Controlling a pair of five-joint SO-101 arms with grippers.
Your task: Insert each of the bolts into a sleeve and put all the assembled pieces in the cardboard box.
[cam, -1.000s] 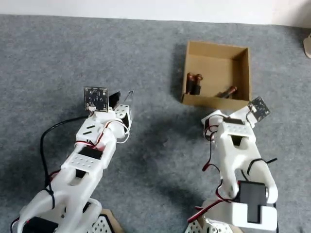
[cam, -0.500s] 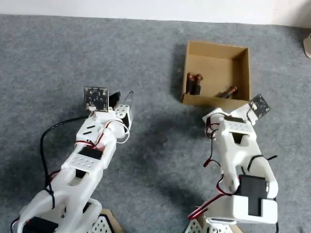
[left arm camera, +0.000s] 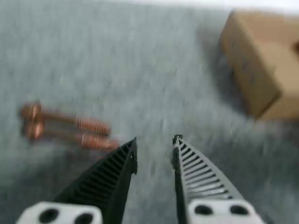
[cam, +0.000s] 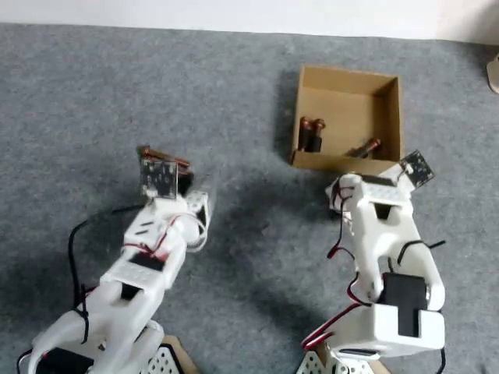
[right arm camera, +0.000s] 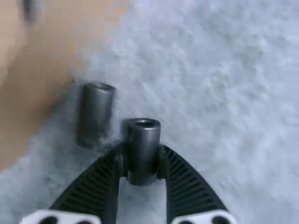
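Note:
Two copper bolts (left arm camera: 60,127) lie side by side on the grey carpet, just ahead of my left gripper (left arm camera: 155,142) and off to one side of it; the gripper is open and empty. In the high view the bolts (cam: 165,158) peek out past the left arm's camera board. My right gripper (right arm camera: 141,158) is shut on an upright dark sleeve (right arm camera: 142,147). A second sleeve (right arm camera: 96,115) stands close beside it, by the cardboard box (right arm camera: 32,70). The cardboard box (cam: 390,101) holds assembled pieces (cam: 312,132).
The right arm (cam: 378,226) stands against the box's near wall and covers the sleeves in the high view. Grey carpet stretches to the left of and behind the box. A pale object (cam: 493,74) sits at the far right edge.
The left arm has drawn back toward its base, uncovering the two bolts in the high view. The right arm has shifted slightly beside the box.

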